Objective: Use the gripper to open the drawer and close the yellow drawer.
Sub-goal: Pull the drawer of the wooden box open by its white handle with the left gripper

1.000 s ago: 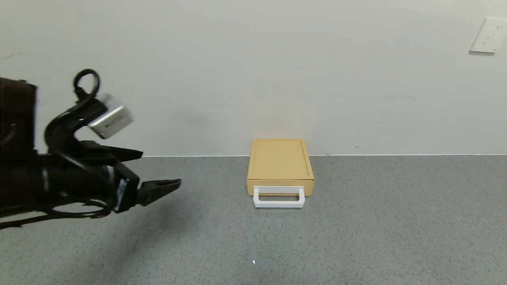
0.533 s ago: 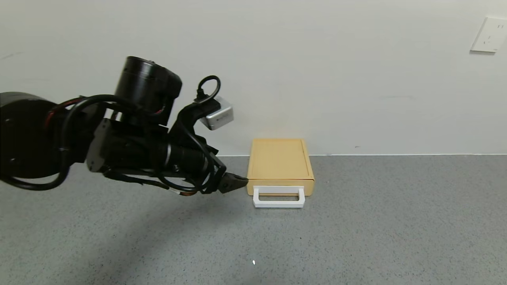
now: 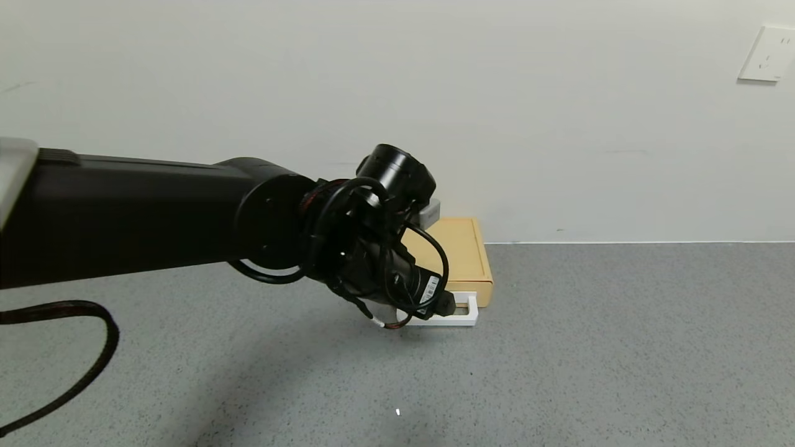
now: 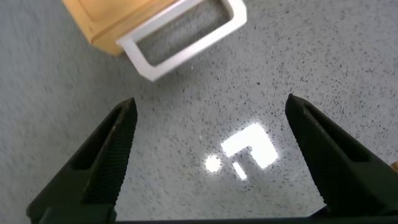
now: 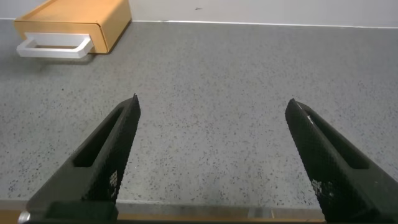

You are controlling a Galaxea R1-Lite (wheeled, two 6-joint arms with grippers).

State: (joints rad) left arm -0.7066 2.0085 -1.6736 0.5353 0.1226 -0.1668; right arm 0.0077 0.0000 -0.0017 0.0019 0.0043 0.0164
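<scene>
The left gripper (image 4: 208, 149) has swung across the counter (image 3: 590, 347) to the closed yellow drawer (image 3: 463, 257), fingers spread wide near its white handle (image 4: 180, 37); the right gripper (image 5: 211, 155) hangs wide open, well apart.

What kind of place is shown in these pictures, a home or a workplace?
Probably a bare test room or lab bench, not a home. A speckled grey surface meets a plain white wall bearing a white wall socket. Only a small mustard-yellow plastic drawer stands there, with the robot's left hand open above it.

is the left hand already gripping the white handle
No, the left hand is open above the grey floor, with the white handle lying beyond its fingertips, untouched.
</scene>
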